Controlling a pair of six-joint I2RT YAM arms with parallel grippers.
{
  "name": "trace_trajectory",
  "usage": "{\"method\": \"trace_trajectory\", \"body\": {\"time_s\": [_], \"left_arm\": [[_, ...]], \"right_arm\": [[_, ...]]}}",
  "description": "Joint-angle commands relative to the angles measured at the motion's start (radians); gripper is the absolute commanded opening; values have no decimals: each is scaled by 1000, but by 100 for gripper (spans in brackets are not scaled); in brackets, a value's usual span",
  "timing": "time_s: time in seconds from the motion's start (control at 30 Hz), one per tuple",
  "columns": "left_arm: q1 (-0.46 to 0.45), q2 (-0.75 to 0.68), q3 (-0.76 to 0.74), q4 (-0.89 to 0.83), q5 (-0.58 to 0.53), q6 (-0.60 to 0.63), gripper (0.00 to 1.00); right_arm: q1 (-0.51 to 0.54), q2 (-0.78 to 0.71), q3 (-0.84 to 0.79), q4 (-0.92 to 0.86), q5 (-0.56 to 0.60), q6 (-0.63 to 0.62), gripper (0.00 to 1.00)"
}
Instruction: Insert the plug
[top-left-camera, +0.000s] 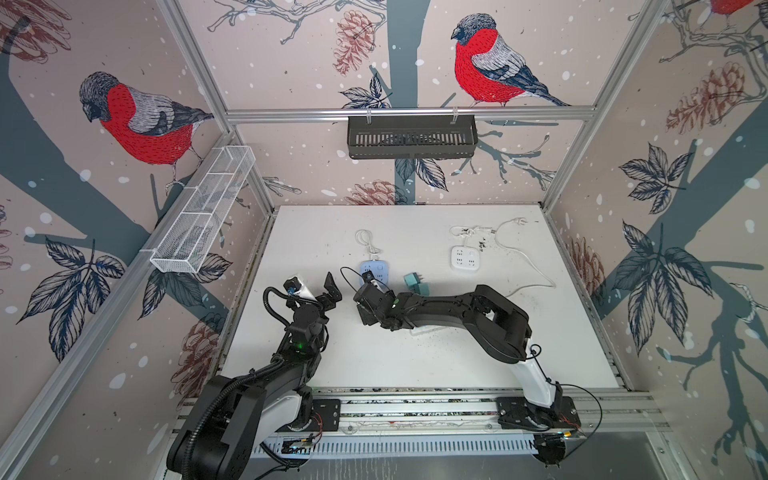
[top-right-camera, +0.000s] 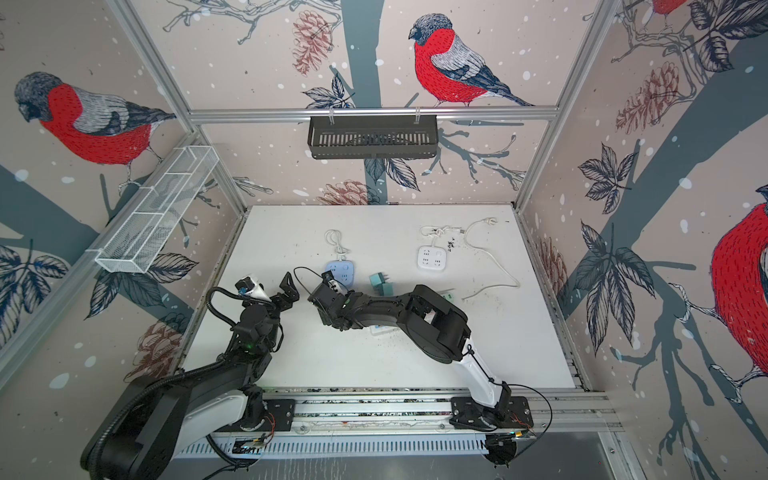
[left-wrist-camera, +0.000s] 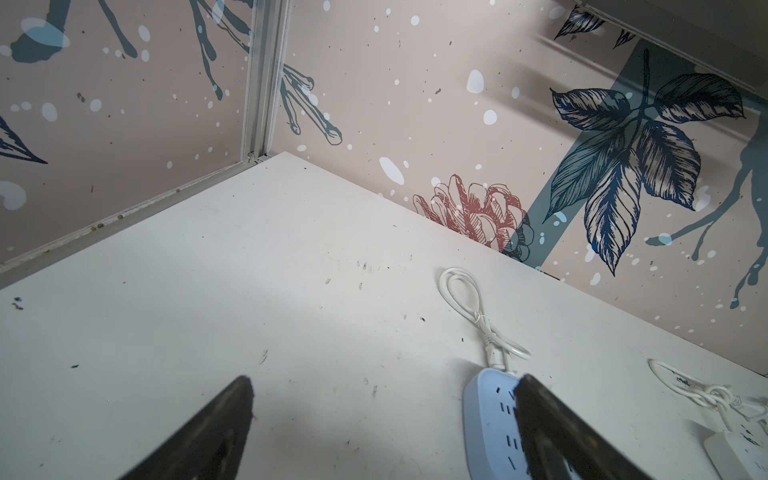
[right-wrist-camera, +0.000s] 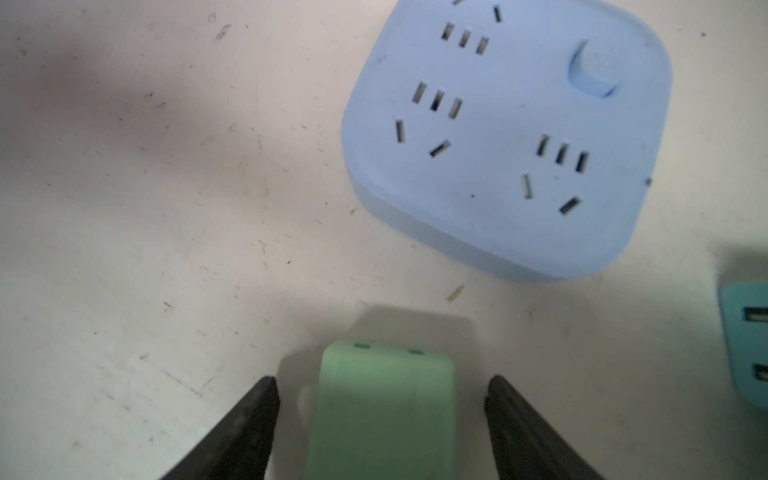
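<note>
The plug (right-wrist-camera: 382, 411) is a pale green block, seen only in the right wrist view. It sits between the fingers of my right gripper (right-wrist-camera: 380, 384), which stands open, with a gap showing on each side of it. Its shadow lies right against it on the white table. Just beyond it is the blue power strip (right-wrist-camera: 519, 137) with its slots facing up. In both top views the right gripper (top-left-camera: 368, 282) (top-right-camera: 329, 282) hangs at the near edge of that blue power strip (top-left-camera: 376, 266) and hides the plug. My left gripper (top-left-camera: 334, 293) (left-wrist-camera: 384, 382) is wide open and empty, left of the strip.
A teal plug (top-left-camera: 415, 283) (right-wrist-camera: 744, 345) lies just right of the blue strip. A white power strip (top-left-camera: 464, 257) with its loose cable (top-left-camera: 523, 253) sits further back right. A black basket (top-left-camera: 411, 137) hangs on the back wall and a white mesh basket (top-left-camera: 203, 216) on the left wall.
</note>
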Motion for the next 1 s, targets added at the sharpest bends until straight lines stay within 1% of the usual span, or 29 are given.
{"method": "trace_trajectory", "body": {"time_s": [0.0, 0.17, 0.33, 0.5, 0.57, 0.73, 0.83, 0.87, 0.97], "left_arm": [[3, 1, 2, 45, -18, -5, 97], [3, -7, -8, 51, -25, -7, 97], [3, -5, -2, 48, -24, -5, 97], [3, -5, -5, 50, -26, -7, 97], [3, -1, -2, 51, -26, -5, 97], [3, -13, -8, 46, -33, -9, 97], [3, -17, -11, 50, -35, -9, 97], [3, -16, -12, 52, -36, -9, 97], [3, -23, -14, 50, -31, -8, 97]], "right_arm": [[2, 4, -11, -113, -31, -17, 79], [2, -40, -46, -80, -36, -42, 79], [2, -199, -148, 44, -73, -93, 79], [2, -316, -228, 126, -79, -95, 79], [2, -322, -242, 147, -97, -86, 79], [-1, -272, -179, 95, -100, -15, 79], [1, -263, -202, 198, -140, 3, 79], [2, -247, -190, 203, -144, 8, 80], [-1, -201, -140, 157, -110, 36, 22]]}}
